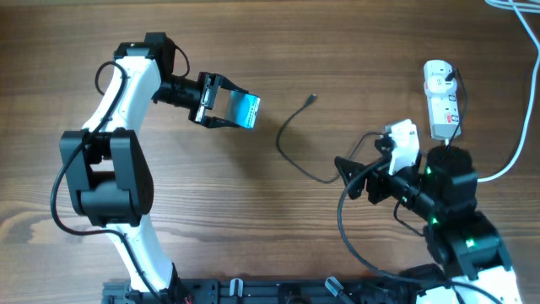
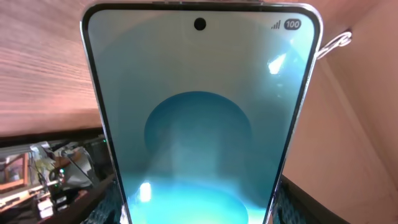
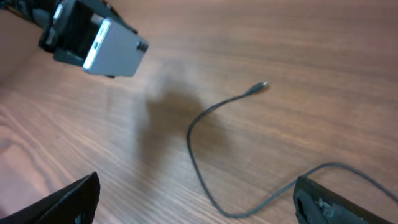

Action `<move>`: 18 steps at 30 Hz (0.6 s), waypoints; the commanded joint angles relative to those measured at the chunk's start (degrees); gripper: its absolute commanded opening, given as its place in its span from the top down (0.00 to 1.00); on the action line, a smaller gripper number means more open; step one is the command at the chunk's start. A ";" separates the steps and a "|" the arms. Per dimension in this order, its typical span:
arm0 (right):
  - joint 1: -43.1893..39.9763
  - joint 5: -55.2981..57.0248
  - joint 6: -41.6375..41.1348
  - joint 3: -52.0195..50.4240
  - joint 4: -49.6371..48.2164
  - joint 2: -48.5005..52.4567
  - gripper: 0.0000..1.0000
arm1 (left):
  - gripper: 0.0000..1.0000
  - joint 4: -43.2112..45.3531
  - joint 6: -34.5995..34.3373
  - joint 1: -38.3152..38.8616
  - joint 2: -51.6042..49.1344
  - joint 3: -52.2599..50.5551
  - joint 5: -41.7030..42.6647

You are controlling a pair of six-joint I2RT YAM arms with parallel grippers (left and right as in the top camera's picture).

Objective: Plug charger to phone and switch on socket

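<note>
My left gripper (image 1: 221,108) is shut on the phone (image 1: 245,111) and holds it above the table at left centre. Its cyan-teal screen fills the left wrist view (image 2: 199,124). From the right wrist view the phone (image 3: 115,50) shows at top left, lifted over its shadow. The charger, a thin black cable (image 1: 291,148), lies curved on the table with its plug tip (image 1: 313,98) free; it also shows in the right wrist view (image 3: 199,162), tip (image 3: 262,86). My right gripper (image 1: 348,171) is open and empty, fingers either side of the cable. The white socket (image 1: 443,101) lies at right.
A thick white lead (image 1: 523,127) runs from the top right corner down the right side toward the right arm. The right arm's body stands at the bottom right, just below the socket.
</note>
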State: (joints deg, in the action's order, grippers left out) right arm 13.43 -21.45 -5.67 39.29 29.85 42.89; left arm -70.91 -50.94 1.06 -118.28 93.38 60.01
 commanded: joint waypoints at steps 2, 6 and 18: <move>0.11 -5.27 -0.79 4.20 0.00 3.06 0.00 | 0.96 1.11 -0.59 -0.22 2.14 1.14 0.31; 0.11 -7.06 -26.03 3.87 -2.34 3.82 0.00 | 0.96 1.99 -1.07 -0.17 2.14 1.14 0.31; 4.09 -11.74 -31.12 12.90 -13.16 31.01 0.12 | 0.96 7.85 -12.04 7.85 2.14 1.14 -21.73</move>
State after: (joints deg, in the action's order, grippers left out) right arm 15.33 -33.89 -34.92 48.86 18.13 69.30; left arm -64.40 -59.48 5.98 -118.26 93.49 43.77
